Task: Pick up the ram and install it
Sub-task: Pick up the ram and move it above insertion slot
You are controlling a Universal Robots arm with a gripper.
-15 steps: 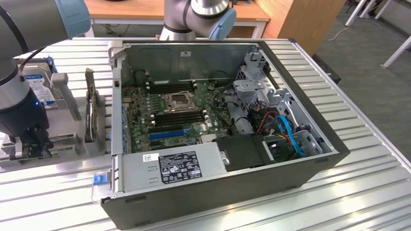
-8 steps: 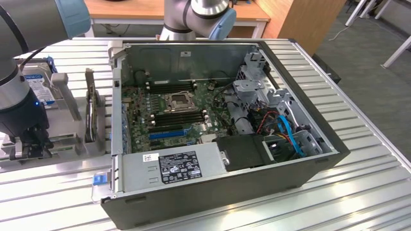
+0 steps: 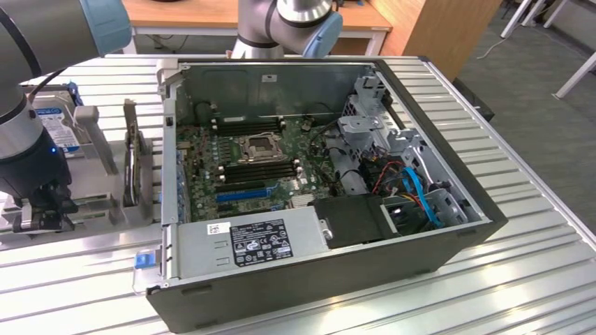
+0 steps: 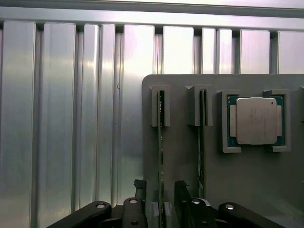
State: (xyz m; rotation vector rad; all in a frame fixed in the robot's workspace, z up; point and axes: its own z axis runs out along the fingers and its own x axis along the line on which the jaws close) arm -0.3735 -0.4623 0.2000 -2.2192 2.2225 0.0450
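Wrist view: hand (image 4: 160, 202) pointing down, jaws spread astride edge-on ram (image 4: 161, 142).

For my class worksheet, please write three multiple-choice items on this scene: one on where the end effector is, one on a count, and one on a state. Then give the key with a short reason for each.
1. Where is the end effector?
A. Over the parts fixture, to the exterior view's left of the computer case.
B. Above the motherboard.
C. Over the power supply.

2. How many ram sticks stand on edge in the fixture?
A. One.
B. Four.
C. Two.

3. How do the end effector's fingers stand?
A. Shut with nothing between them.
B. Open, one on either side of a ram stick.
C. Shut on a cable.

Key:
1. A, because the arm reaches down beside the case, not into it.
2. C, because two thin green boards sit in slots next to the processor.
3. B, because a gap shows on each side of the stick.
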